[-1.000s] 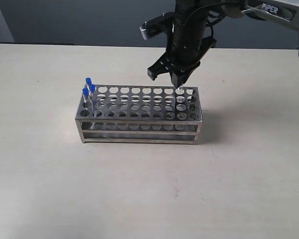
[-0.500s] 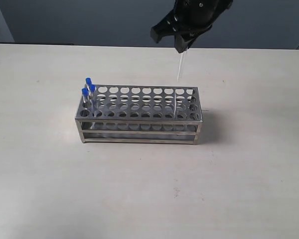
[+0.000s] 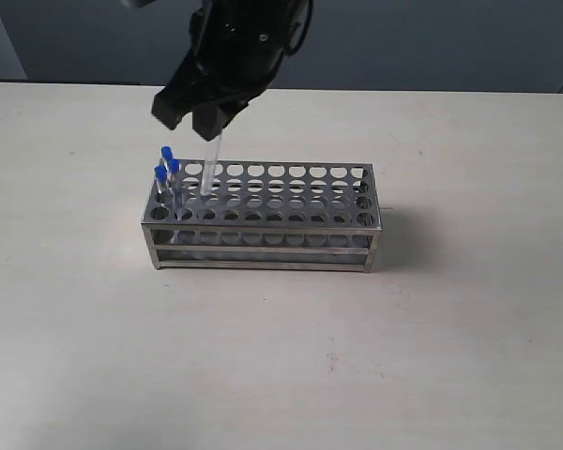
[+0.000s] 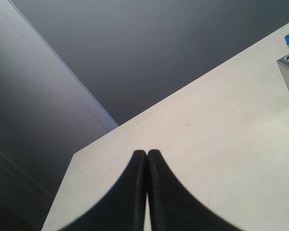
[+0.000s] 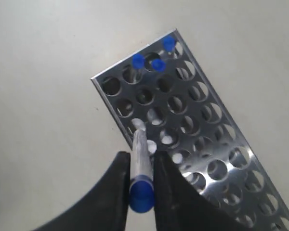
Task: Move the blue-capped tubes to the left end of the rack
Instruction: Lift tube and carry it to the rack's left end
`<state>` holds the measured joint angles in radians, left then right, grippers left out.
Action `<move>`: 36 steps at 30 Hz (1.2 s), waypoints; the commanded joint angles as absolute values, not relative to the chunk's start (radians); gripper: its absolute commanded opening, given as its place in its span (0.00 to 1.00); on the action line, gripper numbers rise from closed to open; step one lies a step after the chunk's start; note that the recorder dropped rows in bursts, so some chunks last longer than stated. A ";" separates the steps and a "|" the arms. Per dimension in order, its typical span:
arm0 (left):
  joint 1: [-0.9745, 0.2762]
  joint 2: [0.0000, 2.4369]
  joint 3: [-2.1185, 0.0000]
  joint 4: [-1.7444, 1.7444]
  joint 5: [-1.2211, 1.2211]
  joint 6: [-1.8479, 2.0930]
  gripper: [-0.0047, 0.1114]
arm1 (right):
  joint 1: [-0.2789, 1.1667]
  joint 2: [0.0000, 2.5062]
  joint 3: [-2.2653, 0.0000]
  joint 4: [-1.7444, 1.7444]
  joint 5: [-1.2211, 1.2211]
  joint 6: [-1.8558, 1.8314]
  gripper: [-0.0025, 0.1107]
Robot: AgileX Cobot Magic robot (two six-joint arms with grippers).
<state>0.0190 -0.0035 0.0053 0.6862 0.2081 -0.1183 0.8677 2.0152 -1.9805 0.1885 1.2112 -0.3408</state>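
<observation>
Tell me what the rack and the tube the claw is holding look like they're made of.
Rack: polished metal, probably steel; silvery, with mirror-like glints on its perforated plate. Held tube: clear glass or plastic, can't tell which; its body looks see-through. Its cap: opaque blue, smooth, likely plastic.

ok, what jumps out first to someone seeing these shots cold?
The dark right claw hangs over the left end of the rack, shut on a clear blue-capped tube that points down toward the holes. The shiny steel rack sits centre-frame in the exterior view. Three more blue-capped tubes stand clustered in its left-end holes.
</observation>
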 commanded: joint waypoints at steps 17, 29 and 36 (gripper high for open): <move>0.019 0.000 0.000 0.685 0.206 -0.121 0.05 | 0.919 2.149 -2.112 0.212 1.221 -0.363 0.02; 0.019 0.000 0.000 0.685 0.206 -0.121 0.05 | 0.919 2.174 -2.112 0.217 1.190 -0.365 0.02; 0.019 0.000 0.000 0.685 0.206 -0.121 0.05 | 0.919 2.177 -2.112 0.217 1.156 -0.365 0.02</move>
<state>0.0190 -0.0035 0.0053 0.6862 0.2081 -0.1183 0.9191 2.1768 -2.1077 0.2196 1.1738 -0.3577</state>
